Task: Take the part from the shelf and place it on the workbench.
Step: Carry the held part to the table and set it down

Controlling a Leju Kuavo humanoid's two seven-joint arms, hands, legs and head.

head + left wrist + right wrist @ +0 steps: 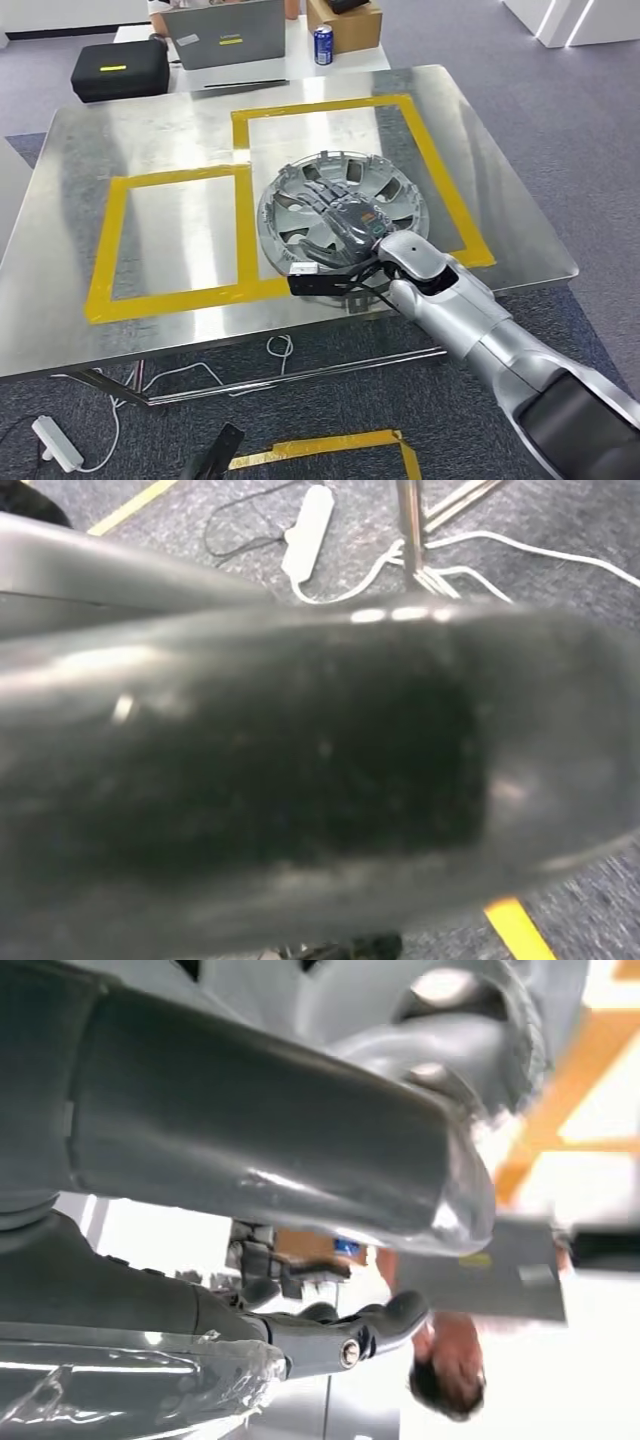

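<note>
Right hand (343,222) is lying flat on the hubcap (302,200), fingers spread; grip unclear. You're releasing inside the yellow tape frame (445,175), so lift straight.

Steel workbench (90,300) w/ yellow tape squares (102,275); grey wheel cover (290,205) flat in right one.

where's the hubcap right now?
In the head view, the hubcap lies on the metal workbench inside the right-hand yellow tape rectangle, near the front edge, with the right hand on top of it.
</note>
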